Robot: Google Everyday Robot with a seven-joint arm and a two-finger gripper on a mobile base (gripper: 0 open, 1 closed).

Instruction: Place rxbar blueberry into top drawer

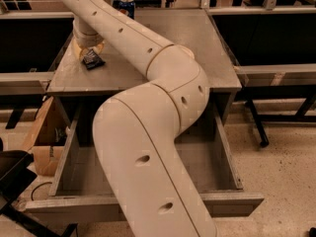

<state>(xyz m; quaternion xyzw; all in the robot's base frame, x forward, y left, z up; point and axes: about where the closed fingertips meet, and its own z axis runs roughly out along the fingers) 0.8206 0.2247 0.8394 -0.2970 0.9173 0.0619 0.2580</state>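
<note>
The rxbar blueberry (92, 59), a small dark wrapper with white lettering, lies at the left of the grey tabletop (197, 58). My gripper (89, 49) is at the end of the long cream arm, directly over the bar's far end and hiding part of it. The top drawer (224, 157) is pulled wide open below the table. The part of its grey inside that shows holds nothing, and my arm covers much of its middle and its front panel (64, 206).
A blue Pepsi can (127, 5) stands at the table's back edge, right of my gripper. A cardboard box (43, 139) sits on the floor left of the drawer. A black object (14, 174) is at lower left. Dark tables flank both sides.
</note>
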